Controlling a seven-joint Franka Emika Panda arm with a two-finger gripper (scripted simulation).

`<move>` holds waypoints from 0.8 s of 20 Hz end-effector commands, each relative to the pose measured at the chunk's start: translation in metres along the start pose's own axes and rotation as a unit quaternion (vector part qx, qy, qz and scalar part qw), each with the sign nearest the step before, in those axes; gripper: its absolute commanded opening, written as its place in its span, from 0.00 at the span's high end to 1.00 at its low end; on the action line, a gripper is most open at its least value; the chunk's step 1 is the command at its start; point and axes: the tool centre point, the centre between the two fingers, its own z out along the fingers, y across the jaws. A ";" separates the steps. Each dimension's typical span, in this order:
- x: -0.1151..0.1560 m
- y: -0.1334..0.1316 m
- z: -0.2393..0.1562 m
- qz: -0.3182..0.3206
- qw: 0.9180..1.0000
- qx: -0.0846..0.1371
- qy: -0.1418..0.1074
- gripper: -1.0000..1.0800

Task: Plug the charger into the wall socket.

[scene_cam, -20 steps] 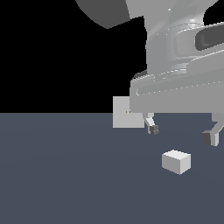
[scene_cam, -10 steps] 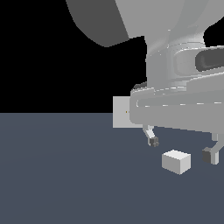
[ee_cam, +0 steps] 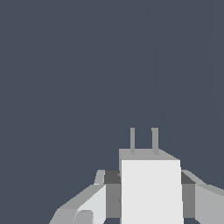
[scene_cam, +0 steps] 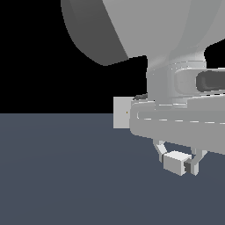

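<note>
Arm body hides most of wall socket (scene_cam: 120, 112); claw (scene_cam: 179, 162) clamps charger (scene_cam: 175, 162)

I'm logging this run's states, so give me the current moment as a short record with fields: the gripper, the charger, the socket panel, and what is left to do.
gripper: the grey two-finger gripper sits low with a finger on each side of the block; contact looks likely
charger: small light grey-white box-shaped charger between the fingers, two thin prongs at one end
socket: flat upright light grey square wall socket with tiny orange dots, towards the exterior view's left of the charger, partly hidden by the arm
floor: plain dark blue-grey floor
remaining: charger apart from socket, not yet plugged
</note>
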 end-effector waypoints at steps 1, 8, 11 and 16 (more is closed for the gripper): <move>0.000 0.000 0.000 0.000 1.000 0.000 0.000 1.00; 0.000 0.000 0.000 0.000 1.000 0.000 0.000 1.00; 0.000 -0.001 0.000 -0.002 1.000 0.001 0.000 1.00; 0.003 -0.006 -0.005 -0.024 1.000 0.003 0.001 1.00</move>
